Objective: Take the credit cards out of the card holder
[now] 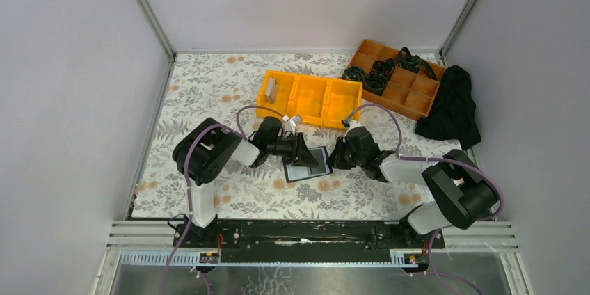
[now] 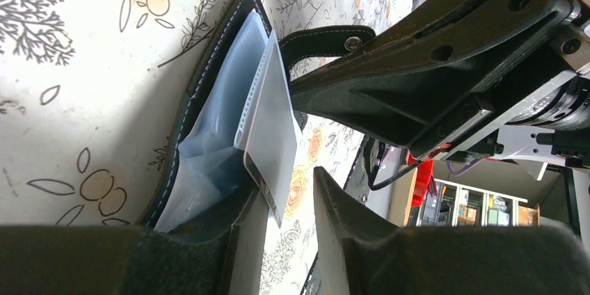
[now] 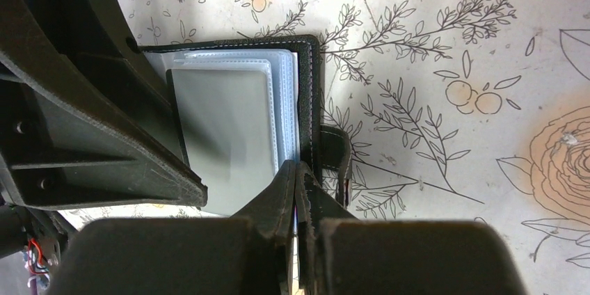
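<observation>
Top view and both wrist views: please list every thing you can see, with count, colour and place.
table: one, floral.
card holder: one, black, open at table centre.
yellow bin: one, far centre.
credit cards: two, pale grey; one in holder's sleeves, one seemingly in bin's left compartment.
tray: one, brown, far right.
rings: several, black, in tray.
cloth: one, black, right edge.
left claw: black, open around card's corner.
right claw: black, shut on holder's edge.
</observation>
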You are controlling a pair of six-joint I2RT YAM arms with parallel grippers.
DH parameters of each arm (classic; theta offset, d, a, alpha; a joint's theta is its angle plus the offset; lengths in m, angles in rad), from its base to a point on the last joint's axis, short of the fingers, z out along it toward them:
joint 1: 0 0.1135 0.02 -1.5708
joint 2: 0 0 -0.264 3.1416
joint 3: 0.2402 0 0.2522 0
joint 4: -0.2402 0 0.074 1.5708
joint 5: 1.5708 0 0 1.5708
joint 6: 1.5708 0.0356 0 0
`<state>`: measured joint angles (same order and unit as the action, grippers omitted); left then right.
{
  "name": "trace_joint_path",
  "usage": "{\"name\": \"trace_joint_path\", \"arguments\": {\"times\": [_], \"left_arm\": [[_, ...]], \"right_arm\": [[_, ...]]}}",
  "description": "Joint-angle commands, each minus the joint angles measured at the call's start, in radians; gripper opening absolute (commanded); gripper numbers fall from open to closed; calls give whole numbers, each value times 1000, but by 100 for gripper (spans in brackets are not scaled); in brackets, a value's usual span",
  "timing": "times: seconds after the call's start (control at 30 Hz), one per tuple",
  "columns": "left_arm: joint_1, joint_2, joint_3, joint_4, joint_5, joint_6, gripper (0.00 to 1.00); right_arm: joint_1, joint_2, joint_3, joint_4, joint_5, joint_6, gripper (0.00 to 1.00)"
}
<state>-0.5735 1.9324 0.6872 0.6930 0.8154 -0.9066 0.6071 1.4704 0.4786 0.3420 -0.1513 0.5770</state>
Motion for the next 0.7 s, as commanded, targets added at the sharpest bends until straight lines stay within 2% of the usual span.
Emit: {"name": "trace_joint_path", "arguments": {"times": [0.0,0.33,0.67], "left_arm": [[7,-41,1,-41,36,37,36],[28,-41,-47,-25,42,38,36],[80,-53,-54,-77,37,68,36]], "right_arm": [[-13,41,-18,-38,35,-2,2],[-29,80,7,-34,22,0,2],[-62,86,-2,-59,45,31,0]]}}
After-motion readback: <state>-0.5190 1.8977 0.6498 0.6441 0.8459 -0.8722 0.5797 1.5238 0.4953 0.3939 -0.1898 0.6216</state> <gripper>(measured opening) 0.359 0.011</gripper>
